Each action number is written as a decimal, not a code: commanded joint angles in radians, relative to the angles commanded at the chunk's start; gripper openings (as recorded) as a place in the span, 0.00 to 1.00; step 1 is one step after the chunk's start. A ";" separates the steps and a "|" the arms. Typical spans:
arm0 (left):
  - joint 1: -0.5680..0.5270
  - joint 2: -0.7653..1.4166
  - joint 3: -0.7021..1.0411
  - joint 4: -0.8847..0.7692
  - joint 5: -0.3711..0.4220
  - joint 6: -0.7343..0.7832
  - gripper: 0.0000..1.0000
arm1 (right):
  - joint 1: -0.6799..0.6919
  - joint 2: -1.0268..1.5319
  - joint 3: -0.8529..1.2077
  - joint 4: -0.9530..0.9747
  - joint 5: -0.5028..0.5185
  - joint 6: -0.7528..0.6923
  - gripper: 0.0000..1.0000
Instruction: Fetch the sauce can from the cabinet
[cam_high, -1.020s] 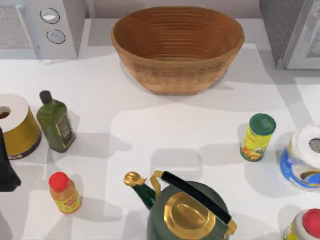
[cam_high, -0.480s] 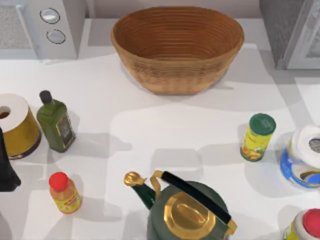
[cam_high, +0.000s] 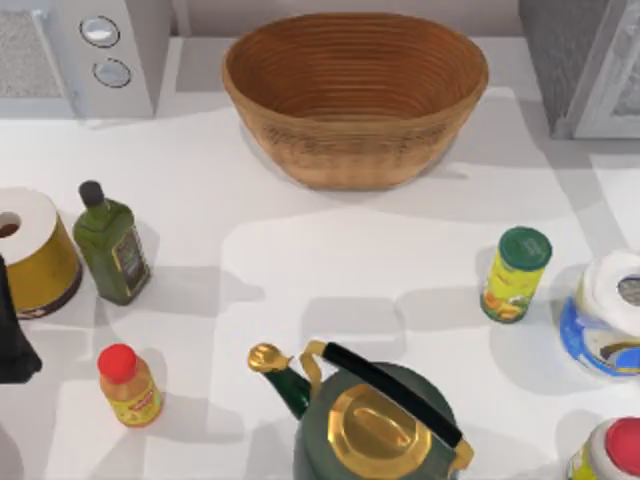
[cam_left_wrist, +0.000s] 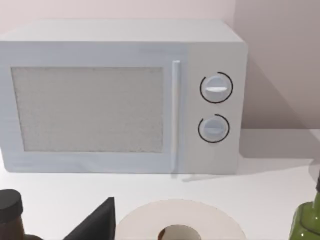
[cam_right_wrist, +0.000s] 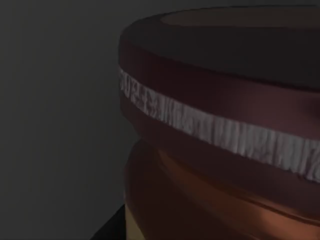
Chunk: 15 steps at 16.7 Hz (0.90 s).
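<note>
Sauce can (cam_right_wrist: 220, 125): very close to my right wrist camera, in dim light against a dark grey surface; I see its dark red rim, a pale band below it and a brownish side.
Cabinet (cam_high: 585, 65): dark grey box with a pale framed door panel, at the far right corner of the table in the top view.
My right gripper: I cannot tell whether it is wide, narrow or holding the can; a dark shape sits at the lower edge of my right wrist view beside the can.
My left gripper (cam_high: 12, 340): a dark shape at the left edge of the table, just beside the paper roll (cam_high: 30, 245); I cannot tell its opening.
Left wrist view: faces the light grey microwave (cam_left_wrist: 120, 95) with two round knobs, the paper roll below it.
Table (cam_high: 300, 270): white, carrying a wicker basket (cam_high: 355, 95) at the far middle, a green oil bottle (cam_high: 110, 245), a small yellow bottle (cam_high: 128, 385) with red cap, a green kettle (cam_high: 375, 420) and a yellow can (cam_high: 515, 275) with green lid.
</note>
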 joint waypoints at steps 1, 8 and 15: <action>0.000 0.000 0.000 0.000 0.000 0.000 1.00 | 0.000 0.000 0.000 0.000 0.000 0.000 0.02; 0.000 0.000 0.000 0.000 0.000 0.000 1.00 | 0.000 0.000 0.000 0.000 0.000 0.000 0.00; 0.000 0.000 0.000 0.000 0.000 0.000 1.00 | 0.034 -0.110 -0.047 -0.066 0.031 0.001 0.00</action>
